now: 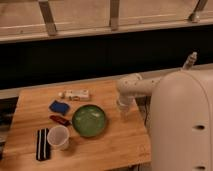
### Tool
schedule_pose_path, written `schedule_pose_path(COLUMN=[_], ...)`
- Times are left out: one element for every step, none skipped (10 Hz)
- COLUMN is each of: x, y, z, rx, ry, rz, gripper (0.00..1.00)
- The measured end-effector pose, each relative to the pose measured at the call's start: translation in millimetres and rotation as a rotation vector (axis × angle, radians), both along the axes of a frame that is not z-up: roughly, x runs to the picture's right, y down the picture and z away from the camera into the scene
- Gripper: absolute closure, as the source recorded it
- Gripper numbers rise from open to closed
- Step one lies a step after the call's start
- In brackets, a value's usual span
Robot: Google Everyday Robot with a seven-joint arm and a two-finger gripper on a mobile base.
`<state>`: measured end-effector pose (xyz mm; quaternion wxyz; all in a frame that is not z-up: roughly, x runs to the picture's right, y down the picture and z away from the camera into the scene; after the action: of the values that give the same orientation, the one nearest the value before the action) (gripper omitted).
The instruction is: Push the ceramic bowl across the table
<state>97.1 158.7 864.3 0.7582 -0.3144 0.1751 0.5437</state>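
Observation:
The green ceramic bowl (89,120) sits upright near the middle of the wooden table (122,145), a little toward its front. My white arm reaches in from the right, bends at an elbow (129,85) and points down. The gripper (123,111) hangs at the arm's end just above the tabletop. It is to the right of the bowl, a short gap from its rim and not touching it.
A white cup (58,137) stands front-left of the bowl, with a black striped object (43,144) beside it. A red item (60,120), a blue sponge (59,107) and a white packet (76,94) lie left and behind. My white body (182,125) fills the right side.

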Motion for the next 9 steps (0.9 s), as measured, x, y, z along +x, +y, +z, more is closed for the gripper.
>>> schedule_pose_path(x=[-9, -18, -29, -48, -66, -81, -98, -111, -124], y=[8, 11, 13, 15, 17, 20, 24, 27, 28], z=[2.7, 0.9, -1.2, -3.8, -5.8, -8.2, -12.0, -15.6, -19.7], rx=[-0.016, -0.023, -0.027, -0.031, -0.033, -0.035, -0.039, -0.040, -0.037], ry=[-0.024, -0.041, -0.059, -0.089, -0.120, -0.150, -0.189, -0.223, -0.256], rz=[0.006, 0.002, -0.012, -0.031, -0.056, -0.081, -0.113, -0.135, -0.157], gripper=[1.00, 1.00, 1.00, 1.00, 1.00, 1.00, 1.00, 1.00, 1.00])
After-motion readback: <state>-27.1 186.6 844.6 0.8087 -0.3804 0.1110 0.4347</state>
